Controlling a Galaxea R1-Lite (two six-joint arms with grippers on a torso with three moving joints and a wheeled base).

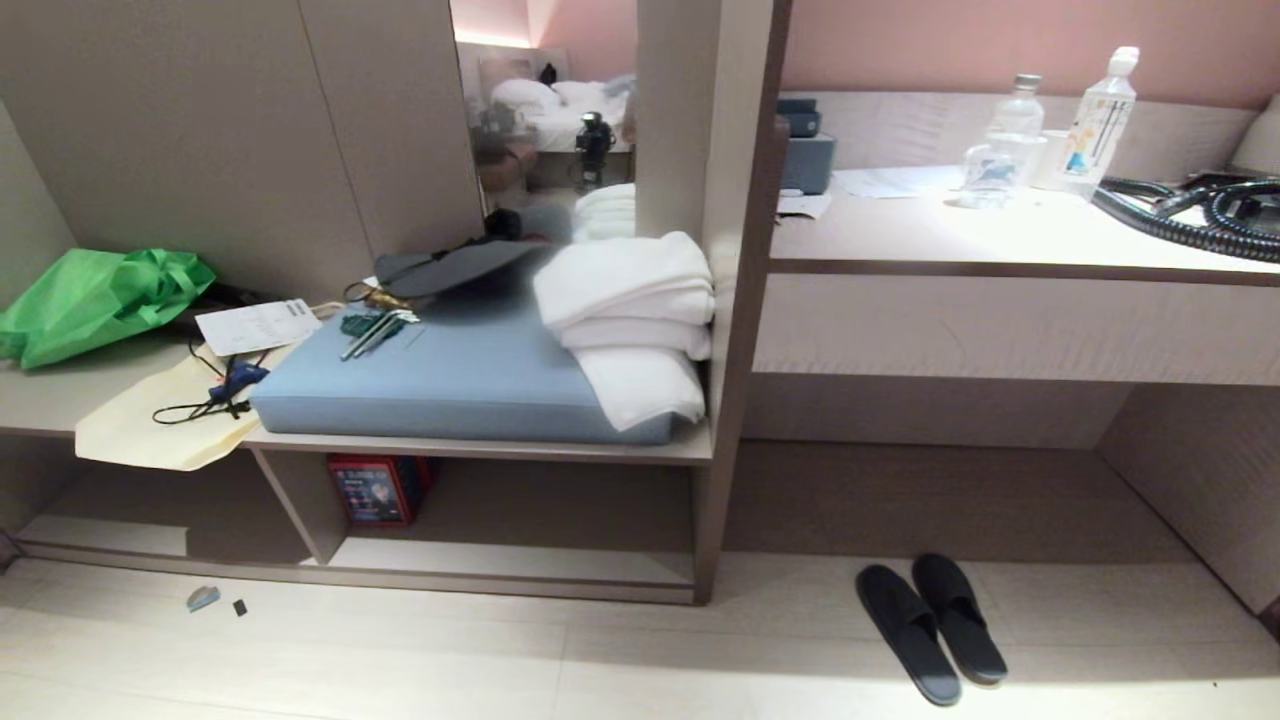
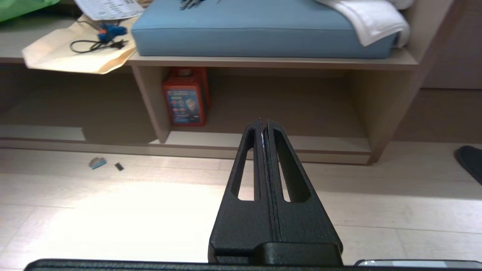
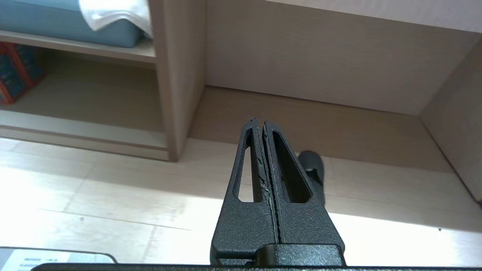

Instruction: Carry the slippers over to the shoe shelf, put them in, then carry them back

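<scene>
Both slippers (image 1: pixel 930 628) fully visible only overhead

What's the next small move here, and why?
Probably open the right tool and lower it toward the slippers. They lie side by side on the floor, untouched; both tools are shut and empty, and the left tool faces the shoe shelf.

Slippers (image 1: pixel 930 628) dark blue-grey; cushion (image 1: pixel 450 380) light blue; towels (image 1: pixel 630 320) white; bag (image 1: pixel 90 300) green.
</scene>
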